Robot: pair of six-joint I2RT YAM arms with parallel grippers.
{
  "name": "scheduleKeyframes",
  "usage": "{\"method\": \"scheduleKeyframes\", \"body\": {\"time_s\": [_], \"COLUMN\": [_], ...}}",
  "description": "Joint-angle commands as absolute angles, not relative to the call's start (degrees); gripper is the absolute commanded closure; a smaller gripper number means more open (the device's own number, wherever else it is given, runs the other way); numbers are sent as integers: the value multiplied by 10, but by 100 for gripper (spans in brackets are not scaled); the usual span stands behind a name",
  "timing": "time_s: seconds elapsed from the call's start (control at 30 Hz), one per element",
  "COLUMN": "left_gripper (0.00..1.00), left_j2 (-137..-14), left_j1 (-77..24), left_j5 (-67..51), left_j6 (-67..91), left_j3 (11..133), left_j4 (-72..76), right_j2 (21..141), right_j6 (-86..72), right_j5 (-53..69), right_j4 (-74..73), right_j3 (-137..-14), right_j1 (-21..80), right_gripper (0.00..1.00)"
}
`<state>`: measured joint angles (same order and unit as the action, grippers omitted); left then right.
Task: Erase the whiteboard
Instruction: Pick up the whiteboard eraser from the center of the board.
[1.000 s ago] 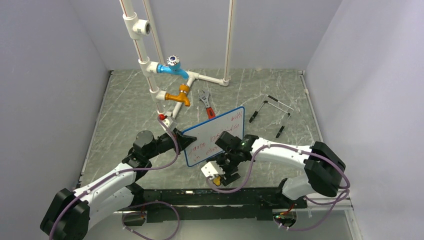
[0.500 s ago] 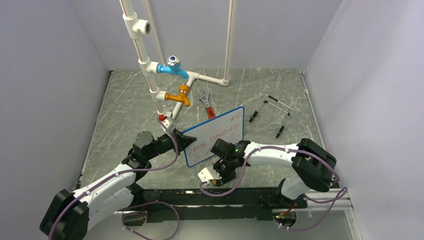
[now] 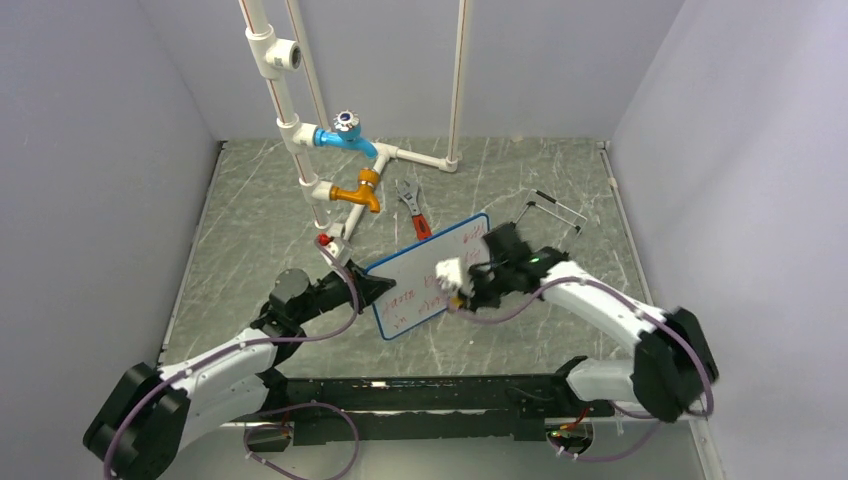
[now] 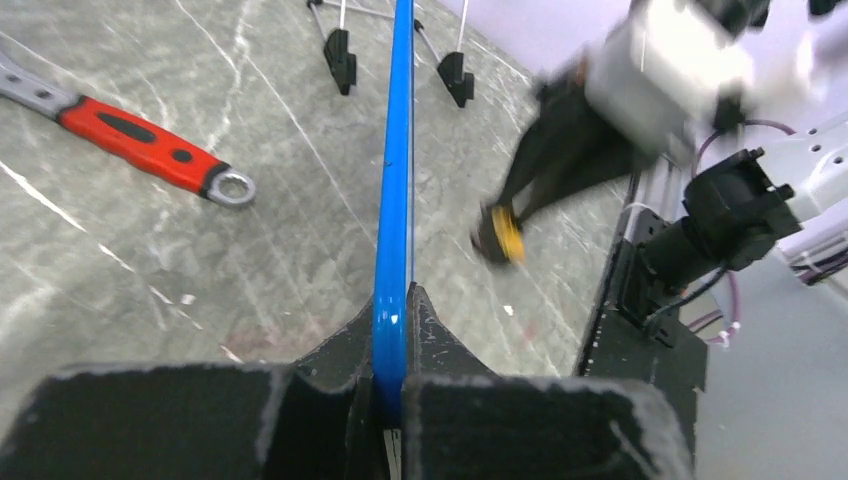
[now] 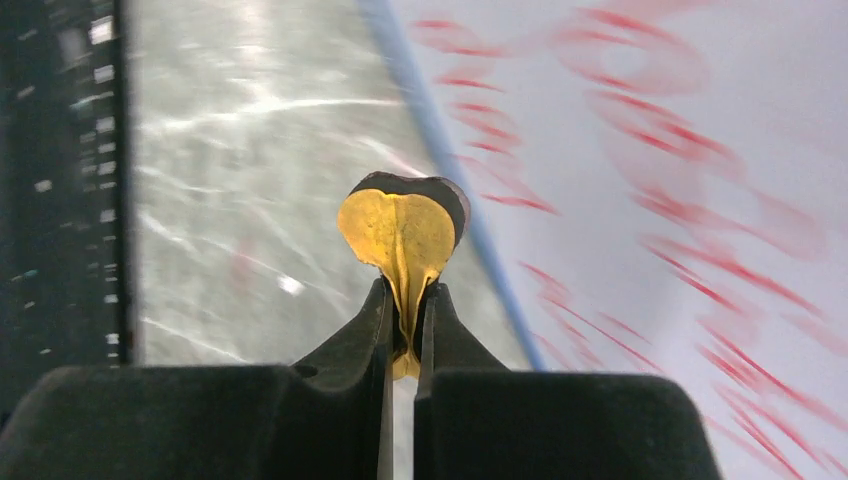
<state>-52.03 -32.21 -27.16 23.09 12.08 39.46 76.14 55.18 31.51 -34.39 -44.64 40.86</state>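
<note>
One whiteboard [image 3: 412, 290], lengthwise near-left to far-right

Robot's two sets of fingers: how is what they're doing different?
The left fingers clamp the blue edge of the whiteboard, while the right fingers pinch a small yellow eraser. The left fingers sit at the board's left rim, but the right fingers are out in front of its face, beside the red writing. Both sets are alike in one way: each is shut on something.
</note>
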Motion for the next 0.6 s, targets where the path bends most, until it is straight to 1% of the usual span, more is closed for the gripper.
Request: {"method": "scheduleKeyframes", "body": {"time_s": [0.0, 0.1, 0.2, 0.27, 0.4, 0.57], "left_gripper": [100, 100, 100, 100, 100, 100], "left_j2": [-579, -621, -655, -665, -663, -654], "left_j1": [-358, -379, -385, -389, -407, -425], "left_j5": [-292, -270, -258, -247, -213, -183], "left_j6": [300, 332, 362, 375, 379, 376], "left_j3": [115, 121, 129, 132, 137, 145], "left_j4": [474, 505, 527, 532, 517, 498], "right_j2": [654, 597, 595, 601, 607, 630], "right_j6": [464, 386, 321, 289, 261, 287], "right_j5": [341, 302, 232, 203, 196, 165], "right_j4": [-356, -275, -210, -183, -160, -164], "right_j3": [-485, -461, -441, -437, -436, -428], "right_j1": [266, 183, 160, 159, 170, 238], "right_gripper": [100, 100, 100, 100, 100, 100]}}
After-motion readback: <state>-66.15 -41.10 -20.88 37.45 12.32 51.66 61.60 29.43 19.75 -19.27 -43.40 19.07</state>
